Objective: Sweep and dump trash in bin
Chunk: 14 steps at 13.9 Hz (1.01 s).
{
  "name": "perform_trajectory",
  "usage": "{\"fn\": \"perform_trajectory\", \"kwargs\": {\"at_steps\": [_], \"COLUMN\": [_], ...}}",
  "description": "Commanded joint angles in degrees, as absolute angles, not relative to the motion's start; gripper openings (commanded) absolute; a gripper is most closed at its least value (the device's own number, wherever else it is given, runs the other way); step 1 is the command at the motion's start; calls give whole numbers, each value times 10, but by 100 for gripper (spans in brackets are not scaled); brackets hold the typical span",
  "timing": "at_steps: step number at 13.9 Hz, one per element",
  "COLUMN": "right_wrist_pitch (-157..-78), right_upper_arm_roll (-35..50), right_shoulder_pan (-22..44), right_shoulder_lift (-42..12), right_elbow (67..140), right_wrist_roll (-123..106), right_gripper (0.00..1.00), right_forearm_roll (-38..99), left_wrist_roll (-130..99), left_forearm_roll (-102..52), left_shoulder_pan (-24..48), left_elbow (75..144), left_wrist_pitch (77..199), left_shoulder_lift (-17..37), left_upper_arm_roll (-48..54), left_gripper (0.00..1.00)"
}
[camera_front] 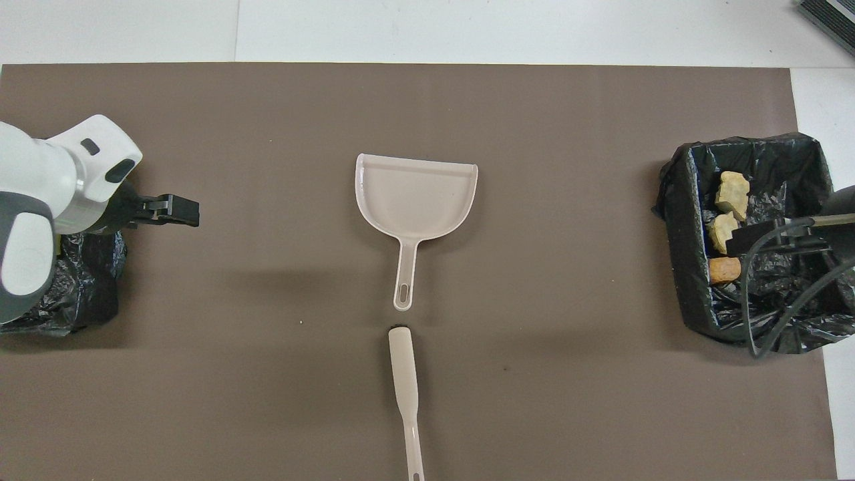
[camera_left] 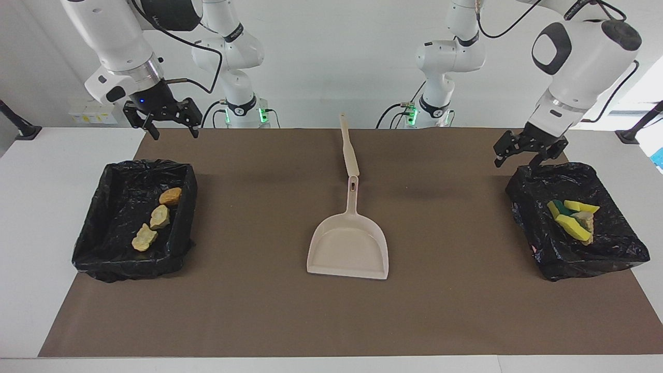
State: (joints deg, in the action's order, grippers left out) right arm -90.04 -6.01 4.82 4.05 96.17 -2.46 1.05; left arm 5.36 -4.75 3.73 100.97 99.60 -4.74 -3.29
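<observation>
White walls stand at the robots' end of your worktop [camera_left: 31,217], and a brown mat [camera_left: 269,311] covers most of it. At the middle of the mat you see the beige dustpan [camera_left: 348,248] lying flat, its handle pointing toward the robots, and the beige brush [camera_left: 348,147] lying in line with it, nearer to the robots, the two ends just apart. The trash is already in two bins lined with black bags. Three tan-orange bread-like lumps [camera_left: 157,217] lie in the bin at the right arm's end [camera_left: 98,248]; the yellow-and-green sponge pieces [camera_left: 572,216] are piled in the bin at the left arm's end [camera_left: 611,254]. Your left pincer [camera_left: 525,154] hangs in the air by the edge of the sponge bin that lies toward the middle of the mat, released and holding nothing. Your right pincer [camera_left: 168,123] hangs high above the bread bin's end of the worktop, also released and holding nothing.
</observation>
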Motion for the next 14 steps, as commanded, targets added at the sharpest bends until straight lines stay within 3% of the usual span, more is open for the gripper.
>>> {"fn": "perform_trajectory", "kwargs": {"at_steps": [1, 9, 14], "right_wrist_pitch": [-901, -901, -902], "right_upper_arm_roll": [-57, -57, -57], "right_shoulder_pan": [42, 43, 42], "right_shoulder_lift": [45, 44, 45], "right_elbow": [967, 967, 967], "right_wrist_roll": [-17, -17, -17], "right_gripper": [100, 100, 100], "right_forearm_roll": [20, 21, 20], "left_wrist_roll": [55, 13, 16], "left_forearm_roll": [-47, -13, -14], "left_shoulder_pan": [33, 40, 41], "left_elbow": [939, 932, 962], "left_wrist_pitch": [915, 860, 862], "left_shoulder_lift": [-44, -47, -71], "left_upper_arm_roll": [-27, -19, -19], "left_gripper": [100, 100, 100]}}
